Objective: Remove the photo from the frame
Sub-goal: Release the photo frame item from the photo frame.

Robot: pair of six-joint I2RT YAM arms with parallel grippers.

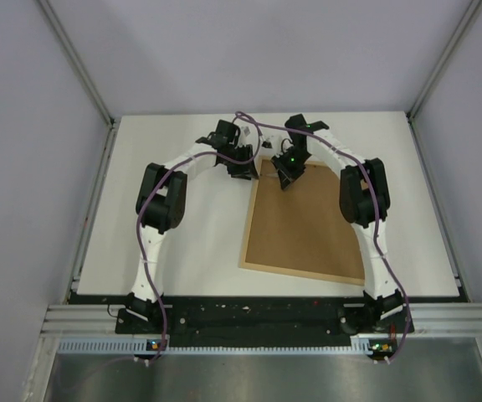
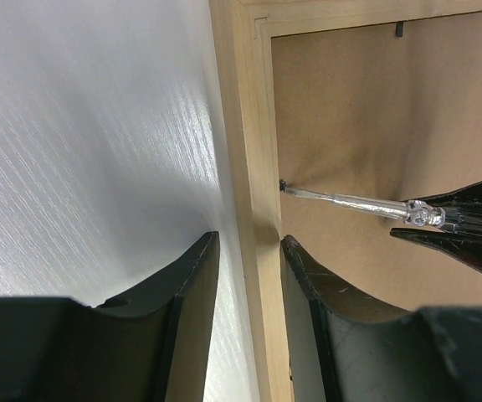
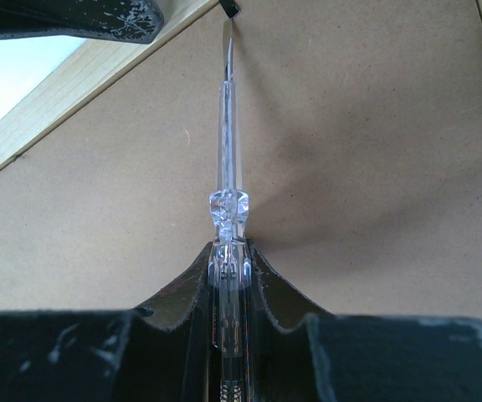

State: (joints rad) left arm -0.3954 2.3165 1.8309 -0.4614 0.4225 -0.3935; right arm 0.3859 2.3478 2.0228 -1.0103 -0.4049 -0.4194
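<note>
Face down on table (image 1: 182,243), right of centre, brown back up – frame (image 1: 304,222). Left gripper (image 2: 249,243) part open, astride wooden side rail (image 2: 245,126) (gap visible, no clamp). Right gripper (image 3: 227,247) closed on clear screwdriver (image 3: 227,151) – tip at rail's inner edge.

Frame (image 2: 253,126) is wood, fibreboard (image 2: 375,109) matt, screwdriver (image 3: 227,151) clear plastic.

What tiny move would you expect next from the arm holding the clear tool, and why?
Probably a slight sideways push of the screwdriver, to swing the small tab off the backing. The right gripper holds it with the tip at that tab, by the rail of the frame, which the left gripper straddles. The backing is still in.
</note>
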